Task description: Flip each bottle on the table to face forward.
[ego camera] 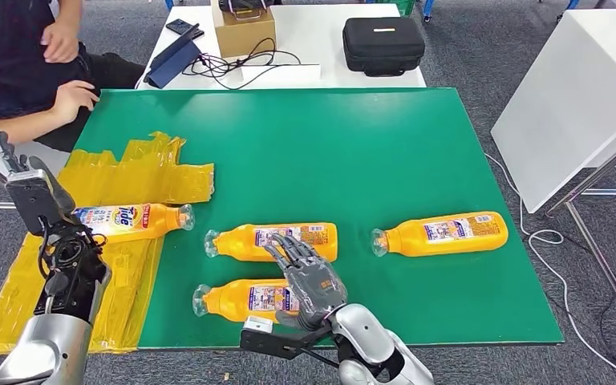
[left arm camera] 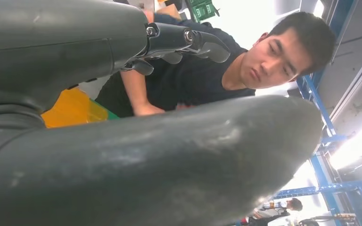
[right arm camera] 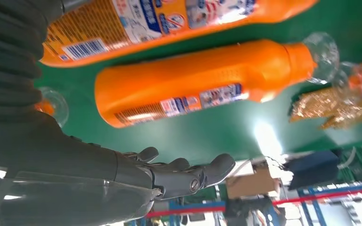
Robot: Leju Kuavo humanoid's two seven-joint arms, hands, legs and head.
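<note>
A green table (ego camera: 417, 152) is seen bearing four orange bottles lying on their sides. The right hand (ego camera: 309, 281) is held above the nearest bottle (ego camera: 241, 300), fingers spread and gripping nothing; another bottle (ego camera: 277, 241) lies just beyond the fingertips. The left hand (ego camera: 40, 200) is raised, apparently empty, over yellow plastic (ego camera: 144, 172).
</note>
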